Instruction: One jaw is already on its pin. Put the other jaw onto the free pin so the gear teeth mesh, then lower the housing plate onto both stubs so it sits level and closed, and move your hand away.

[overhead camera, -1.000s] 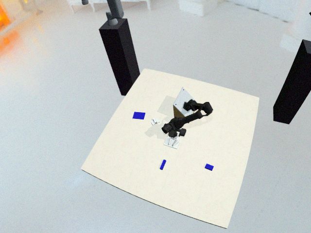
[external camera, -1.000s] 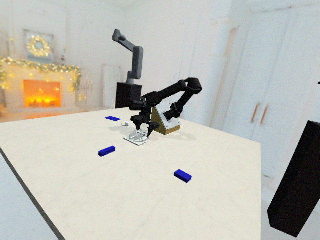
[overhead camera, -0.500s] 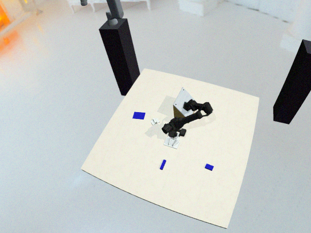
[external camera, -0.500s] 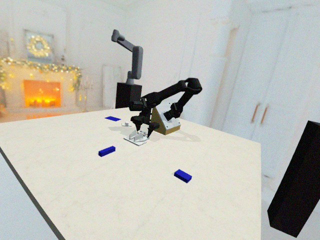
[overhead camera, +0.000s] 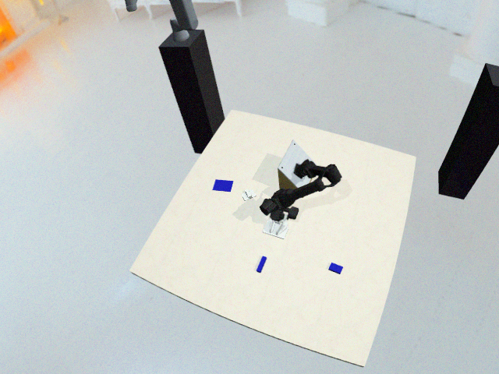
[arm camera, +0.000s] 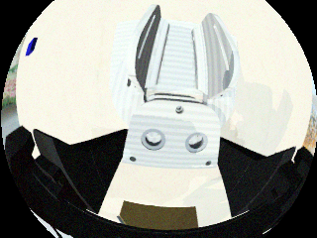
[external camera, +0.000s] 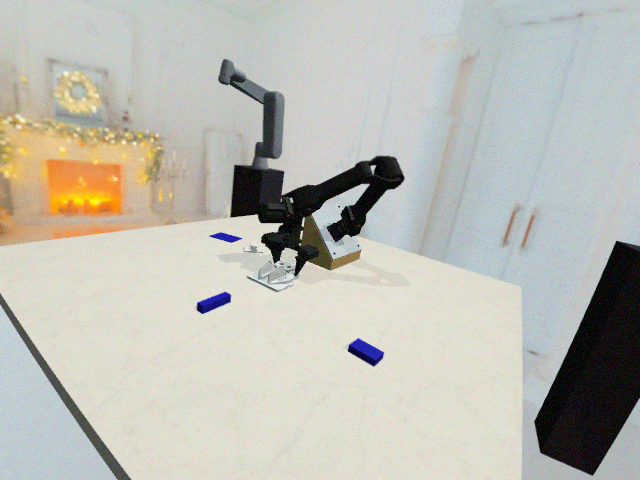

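My gripper (overhead camera: 285,215) (external camera: 287,267) (arm camera: 172,138) points down, its fingers shut on opposite sides of the white housing plate (arm camera: 173,121). The housing plate is over the rear of the white base plate (overhead camera: 281,235) (external camera: 279,287) (arm camera: 121,64). The light stub tops show through its two round holes in the wrist view; whether it is fully seated cannot be told. The left jaw (arm camera: 148,50) and right jaw (arm camera: 218,55) stand upright and roughly parallel on the base, beyond the housing plate's front edge. Their gear teeth and pins are hidden under the housing plate.
The arm is mounted on a wedge (overhead camera: 285,181) (external camera: 314,245) (arm camera: 158,215) behind the base. A small white part (overhead camera: 248,195) (external camera: 253,249) and a flat blue patch (overhead camera: 222,185) (external camera: 225,237) lie to one side. Blue blocks (overhead camera: 261,264) (overhead camera: 335,268) (external camera: 214,302) (external camera: 366,351) lie farther forward.
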You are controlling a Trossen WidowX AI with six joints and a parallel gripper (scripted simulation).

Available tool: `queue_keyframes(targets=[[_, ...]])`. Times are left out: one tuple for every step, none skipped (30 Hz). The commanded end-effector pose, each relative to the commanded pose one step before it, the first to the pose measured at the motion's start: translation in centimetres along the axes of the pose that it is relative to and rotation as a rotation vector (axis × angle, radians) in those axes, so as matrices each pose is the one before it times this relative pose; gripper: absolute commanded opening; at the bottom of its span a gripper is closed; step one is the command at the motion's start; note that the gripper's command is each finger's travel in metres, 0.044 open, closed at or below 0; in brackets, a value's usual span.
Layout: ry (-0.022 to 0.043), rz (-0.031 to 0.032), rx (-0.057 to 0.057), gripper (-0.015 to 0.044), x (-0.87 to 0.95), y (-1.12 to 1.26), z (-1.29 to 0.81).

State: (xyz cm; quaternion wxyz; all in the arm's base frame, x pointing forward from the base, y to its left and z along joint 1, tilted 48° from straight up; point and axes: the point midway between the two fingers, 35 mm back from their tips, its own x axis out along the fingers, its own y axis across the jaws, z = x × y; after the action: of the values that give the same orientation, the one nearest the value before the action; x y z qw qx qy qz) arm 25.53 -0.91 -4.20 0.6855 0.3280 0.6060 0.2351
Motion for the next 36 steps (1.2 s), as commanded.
queue_keyframes(targets=[[-0.00213, 0.00363, 0.0058, 0.0351, 0.084, 0.042, 0.018], [0.0, 0.00003, -0.0001, 0.0351, 0.068, 0.001, 0.0], [0.0, 0.00003, -0.0001, 0.0351, 0.068, 0.001, -0.001], [0.0, 0.00002, -0.0001, 0.0351, 0.041, 0.001, 0.0], [0.0, 0.00001, 0.0, 0.0351, 0.014, 0.0, 0.0], [0.0, 0.0, 0.0, 0.0351, 0.0, 0.0, 0.0], [0.0, 0.0, 0.0, 0.0351, 0.0, 0.0, 0.0], [0.0, 0.0, 0.0, 0.0351, 0.0, 0.0, 0.0], [0.0, 0.0, 0.0, 0.0351, 0.0, 0.0, 0.0], [0.0, 0.0, 0.0, 0.0351, 0.0, 0.0, 0.0], [0.0, 0.0, 0.0, 0.0351, 0.0, 0.0, 0.0], [0.0, 0.0, 0.0, 0.0351, 0.014, 0.0, 0.0], [0.0, 0.00002, -0.0001, 0.0351, 0.041, 0.0, 0.0], [0.0, 0.00003, -0.0001, 0.0351, 0.068, 0.001, 0.0], [0.0, 0.00003, -0.0001, 0.0351, 0.068, 0.001, -0.001], [0.0, 0.00002, -0.0001, 0.0351, 0.04, 0.001, 0.0], [0.0, 0.00001, 0.0, 0.0351, 0.013, 0.0, 0.0], [0.0, 0.0, 0.0, 0.0351, 0.0, 0.0, 0.0], [0.0, 0.0, 0.0, 0.0351, 0.0, 0.0, 0.0], [0.0, 0.0, 0.0, 0.0351, 0.0, 0.0, 0.0], [0.0, 0.0, 0.0, 0.0351, 0.0, 0.0, 0.0], [0.0, 0.0, 0.0, 0.0351, 0.0, 0.0, 0.0], [0.0, 0.0, 0.0, 0.0351, 0.0, 0.0, 0.0], [0.0, 0.00001, 0.0, 0.0351, 0.014, 0.0, 0.0], [0.0, 0.00002, 0.0, 0.0351, 0.041, 0.0, 0.0], [0.0, 0.00003, 0.0, 0.0351, 0.068, 0.001, 0.0], [0.0, 0.00003, 0.0, 0.0351, 0.068, 0.001, -0.001], [0.0, 0.00002, 0.0, 0.0351, 0.04, 0.001, 0.0], [0.0, 0.00001, 0.0, 0.0351, 0.013, 0.0, 0.0], [0.0, 0.0, 0.0, 0.0351, 0.0, 0.0, 0.0], [0.0, 0.0, 0.0, 0.0351, 0.0, 0.0, 0.0], [0.0, 0.0, 0.0, 0.0351, 0.0, 0.0, 0.0], [0.0, 0.0, 0.0, 0.0351, 0.0, 0.0, 0.0], [0.0, 0.0, 0.0, 0.0351, 0.0, 0.0, 0.0], [0.0, 0.0, 0.0, 0.0351, 0.0, 0.0, 0.0], [0.0, 0.00001, 0.0, 0.0351, 0.014, 0.0, 0.0]])
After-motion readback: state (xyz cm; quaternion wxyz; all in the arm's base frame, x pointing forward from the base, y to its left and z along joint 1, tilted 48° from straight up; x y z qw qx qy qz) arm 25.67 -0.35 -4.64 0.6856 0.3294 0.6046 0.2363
